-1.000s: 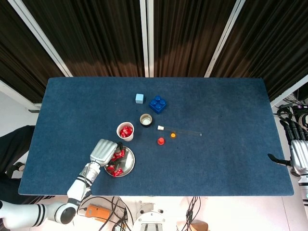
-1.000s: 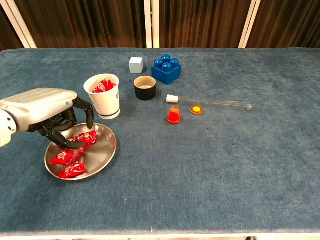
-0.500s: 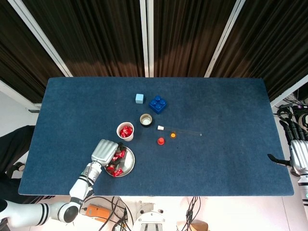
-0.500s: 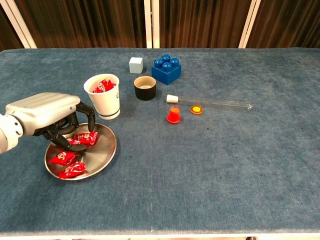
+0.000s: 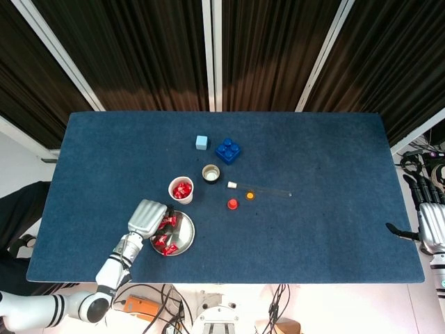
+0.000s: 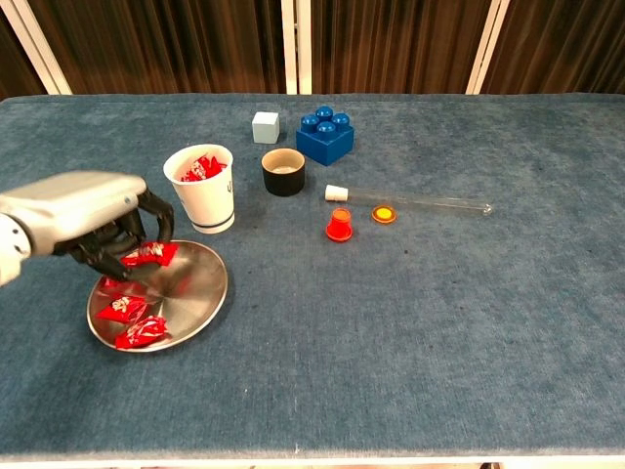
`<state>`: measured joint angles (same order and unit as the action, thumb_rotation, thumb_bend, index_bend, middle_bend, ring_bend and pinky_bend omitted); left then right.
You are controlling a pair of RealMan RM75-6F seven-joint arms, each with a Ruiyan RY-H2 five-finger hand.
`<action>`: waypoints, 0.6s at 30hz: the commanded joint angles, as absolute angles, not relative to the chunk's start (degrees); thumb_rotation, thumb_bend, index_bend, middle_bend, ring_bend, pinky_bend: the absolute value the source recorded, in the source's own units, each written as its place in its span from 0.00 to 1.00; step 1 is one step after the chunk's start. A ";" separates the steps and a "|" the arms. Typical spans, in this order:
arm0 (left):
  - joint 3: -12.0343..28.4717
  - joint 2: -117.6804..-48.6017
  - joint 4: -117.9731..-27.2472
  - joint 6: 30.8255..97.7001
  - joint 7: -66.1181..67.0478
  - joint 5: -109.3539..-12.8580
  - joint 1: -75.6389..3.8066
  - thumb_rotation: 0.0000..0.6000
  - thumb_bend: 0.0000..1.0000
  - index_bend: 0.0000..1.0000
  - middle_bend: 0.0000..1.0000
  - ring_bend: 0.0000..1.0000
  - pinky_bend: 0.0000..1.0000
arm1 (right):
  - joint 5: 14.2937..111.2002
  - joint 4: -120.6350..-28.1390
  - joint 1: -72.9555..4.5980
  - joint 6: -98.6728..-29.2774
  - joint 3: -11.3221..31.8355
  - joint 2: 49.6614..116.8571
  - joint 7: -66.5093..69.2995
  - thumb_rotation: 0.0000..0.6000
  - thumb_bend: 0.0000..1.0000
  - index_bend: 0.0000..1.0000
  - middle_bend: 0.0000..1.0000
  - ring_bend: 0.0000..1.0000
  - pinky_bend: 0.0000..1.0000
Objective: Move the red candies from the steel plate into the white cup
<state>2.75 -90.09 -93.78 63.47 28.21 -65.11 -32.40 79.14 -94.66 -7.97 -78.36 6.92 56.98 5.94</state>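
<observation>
Between the left hand's [image 6: 93, 220] dark fingers [image 6: 156, 217], curled over the plate's [image 6: 190, 288] ten o'clock rim, sits one red candy [image 6: 149, 254], pinched and seemingly just clear of the steel. Wrapped, light and crinkly, it should slip easily, so a pinch across its middle looks safest. Two more candies [image 6: 132, 319] lie at the plate's seven o'clock; others already fill the cup [image 6: 200, 189] at one o'clock. Palm faces down, forearm reaching in from the near left tabletop [image 6: 410, 322] edge. Off the far right edge, the right hand [image 5: 432, 226] holds nothing, fingers apart.
</observation>
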 commanded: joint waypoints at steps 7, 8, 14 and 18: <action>9.33 -82.45 -101.26 66.74 20.86 -69.28 -32.92 1.00 0.35 0.58 0.90 0.88 0.82 | 79.26 -94.96 -7.89 -78.65 6.97 56.95 5.81 1.00 0.26 0.00 0.03 0.00 0.16; 10.51 -82.53 -100.99 65.65 20.75 -68.25 -33.92 1.00 0.35 0.58 0.90 0.88 0.82 | 79.38 -95.03 -7.96 -78.63 6.96 57.00 5.74 1.00 0.26 0.00 0.03 0.00 0.16; 14.16 -83.89 -98.83 60.52 22.17 -62.46 -38.59 1.00 0.33 0.58 0.90 0.88 0.82 | 79.35 -95.20 -7.62 -79.19 6.95 56.88 5.64 1.00 0.26 0.00 0.03 0.00 0.16; 14.64 -85.43 -96.87 58.83 23.15 -59.61 -40.48 1.00 0.32 0.57 0.90 0.88 0.82 | 78.93 -95.05 -7.38 -79.24 6.96 56.70 5.83 1.00 0.26 0.00 0.03 0.00 0.16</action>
<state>14.24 -84.75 -97.67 59.59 22.64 -60.49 -39.71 78.93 -95.05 -7.39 -79.24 6.96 56.71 5.83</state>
